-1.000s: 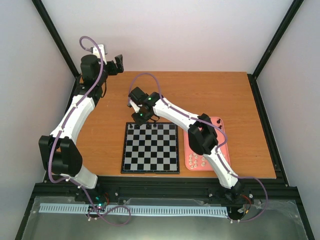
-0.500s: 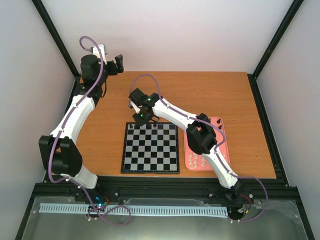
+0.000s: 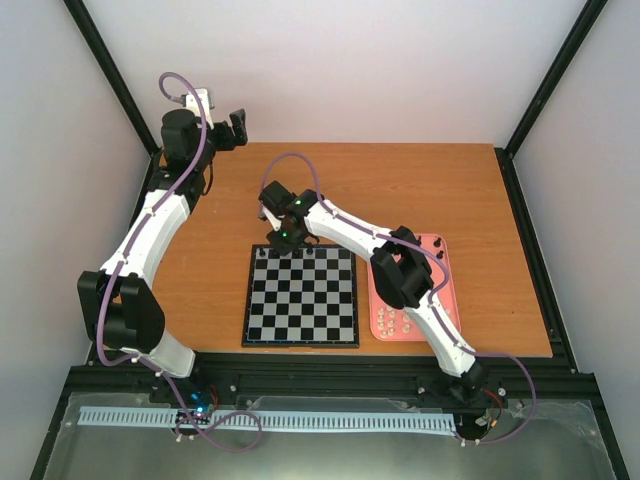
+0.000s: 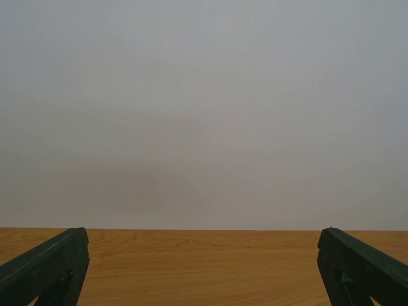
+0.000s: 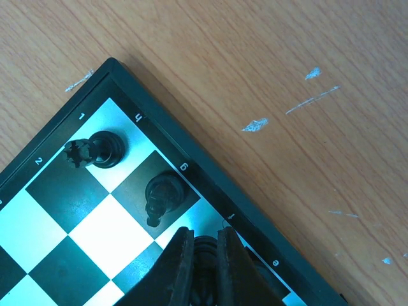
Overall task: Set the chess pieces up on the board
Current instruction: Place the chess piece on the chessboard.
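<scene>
Checking progress: what is placed? (Operator)

A rook (image 5: 95, 151) and a knight (image 5: 160, 197) are seated at the board's (image 5: 102, 233) corner; the white set (image 3: 395, 322) lies in the tray (image 3: 452, 290). A dark piece (image 5: 205, 250) is pinched by the right gripper (image 5: 204, 233) over the adjoining square. (Technician)

Orientation? (Operator)

Its long axis is judged upright, base downward. The left gripper (image 4: 204, 268) is spread, well apart. (Technician)

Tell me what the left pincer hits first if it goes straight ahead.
Nothing nearby: the left pincer points nearly level, high above the table toward the white wall, probably its first contact; depth unclear.
</scene>
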Robot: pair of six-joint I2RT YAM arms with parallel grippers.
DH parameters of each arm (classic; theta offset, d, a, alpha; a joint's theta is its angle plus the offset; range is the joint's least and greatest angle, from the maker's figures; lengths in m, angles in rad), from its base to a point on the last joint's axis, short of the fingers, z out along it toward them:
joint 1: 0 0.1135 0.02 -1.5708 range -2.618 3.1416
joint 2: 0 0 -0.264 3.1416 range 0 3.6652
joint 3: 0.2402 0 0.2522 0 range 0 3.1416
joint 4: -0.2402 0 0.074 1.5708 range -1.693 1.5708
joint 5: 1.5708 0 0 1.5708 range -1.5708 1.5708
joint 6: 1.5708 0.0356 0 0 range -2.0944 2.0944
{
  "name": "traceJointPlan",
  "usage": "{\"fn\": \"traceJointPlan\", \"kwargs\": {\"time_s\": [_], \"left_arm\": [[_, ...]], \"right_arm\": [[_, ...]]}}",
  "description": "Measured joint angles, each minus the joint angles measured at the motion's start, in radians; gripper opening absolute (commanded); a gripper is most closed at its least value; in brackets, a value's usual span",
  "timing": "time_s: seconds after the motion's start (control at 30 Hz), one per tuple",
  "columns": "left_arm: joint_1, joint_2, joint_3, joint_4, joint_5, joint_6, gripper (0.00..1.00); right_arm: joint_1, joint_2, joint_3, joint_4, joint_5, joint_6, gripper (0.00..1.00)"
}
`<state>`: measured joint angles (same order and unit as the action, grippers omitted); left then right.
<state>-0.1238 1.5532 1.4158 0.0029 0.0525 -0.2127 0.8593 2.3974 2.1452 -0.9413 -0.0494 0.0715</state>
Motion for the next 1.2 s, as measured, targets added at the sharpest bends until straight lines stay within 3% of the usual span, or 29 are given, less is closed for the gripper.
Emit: {"fn": "traceJointPlan", "kwargs": {"time_s": [0.47, 0.83, 1.2], "left_arm": [[0.0, 0.0, 0.0, 0.0, 0.0, 0.0, 1.0], [0.0, 0.0, 0.0, 0.0, 0.0, 0.0, 1.0], [0.0, 0.0, 0.0, 0.0, 0.0, 0.0, 1.0]], "right_arm": [[-0.001, 0.02, 0.0, 0.018, 0.0, 0.001, 0.04], [-0.001, 0.022, 0.0, 0.018, 0.0, 0.003, 0.19], [-0.001, 0.021, -0.007, 0.019, -0.004, 0.002, 0.22]]}}
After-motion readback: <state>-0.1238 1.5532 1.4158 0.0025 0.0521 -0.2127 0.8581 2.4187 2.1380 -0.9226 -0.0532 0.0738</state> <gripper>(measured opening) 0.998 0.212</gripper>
